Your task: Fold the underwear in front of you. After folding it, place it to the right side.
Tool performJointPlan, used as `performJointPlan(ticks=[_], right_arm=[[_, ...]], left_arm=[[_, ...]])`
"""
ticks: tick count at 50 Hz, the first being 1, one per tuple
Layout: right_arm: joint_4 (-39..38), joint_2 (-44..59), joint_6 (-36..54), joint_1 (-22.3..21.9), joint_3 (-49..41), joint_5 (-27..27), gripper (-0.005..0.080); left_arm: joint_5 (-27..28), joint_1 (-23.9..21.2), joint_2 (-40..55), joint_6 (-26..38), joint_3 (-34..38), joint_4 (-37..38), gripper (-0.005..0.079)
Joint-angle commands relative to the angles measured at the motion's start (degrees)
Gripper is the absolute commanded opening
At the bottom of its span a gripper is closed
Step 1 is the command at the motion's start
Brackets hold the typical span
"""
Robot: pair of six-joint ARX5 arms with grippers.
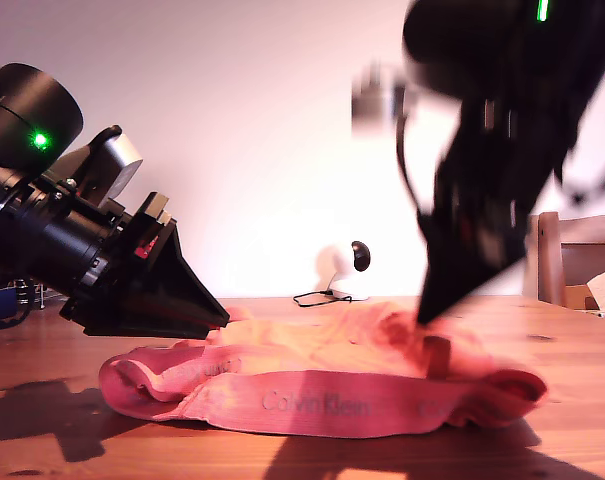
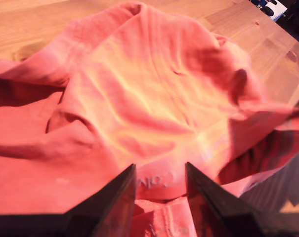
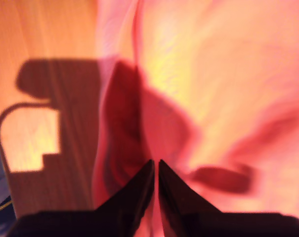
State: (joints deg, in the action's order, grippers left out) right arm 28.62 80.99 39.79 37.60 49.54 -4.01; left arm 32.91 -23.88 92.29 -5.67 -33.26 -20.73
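Observation:
The coral-red underwear lies rumpled on the wooden table, its pale lettered waistband facing the exterior camera. My first gripper, on the exterior view's left, touches the cloth's near-left edge. In the first wrist view it is open, with waistband cloth of the underwear lying between its fingers. My second gripper, blurred on the exterior view's right, points down onto the garment. In the second wrist view its fingers are pressed together on a fold of the underwear.
A small white camera with a black cable stands behind the garment by the wall. A wooden chair shows at the exterior view's right edge. A blue object sits behind the first arm. Bare table borders the cloth.

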Motion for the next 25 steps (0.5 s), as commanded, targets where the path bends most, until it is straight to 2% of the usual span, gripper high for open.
performJointPlan(ticks=[1, 9, 16, 22, 25], right_arm=[[1.3, -2.1, -1.0, 0.7, 0.5, 0.1, -0.0011], [6.9, -5.7, -2.8, 2.1, 0.5, 0.1, -0.0011], [8.4, -5.7, -5.8, 2.4, 0.5, 0.1, -0.0010], [5.7, -5.6, -13.9, 1.6, 0.5, 0.1, 0.0002], [3.6, -5.5, -20.5, 0.9, 0.5, 0.1, -0.0002]], left_arm=[[0.1, 0.0, 0.0, 0.2, 0.0, -0.4, 0.0270], [0.2, 0.2, -0.1, 0.1, -0.3, -0.4, 0.0270], [2.0, 0.1, -0.1, 0.1, -0.7, -0.4, 0.0270], [1.9, 0.1, -0.1, 0.1, -0.7, -0.4, 0.0264], [1.3, 0.1, -0.1, 0.1, -0.7, -0.7, 0.0193]])
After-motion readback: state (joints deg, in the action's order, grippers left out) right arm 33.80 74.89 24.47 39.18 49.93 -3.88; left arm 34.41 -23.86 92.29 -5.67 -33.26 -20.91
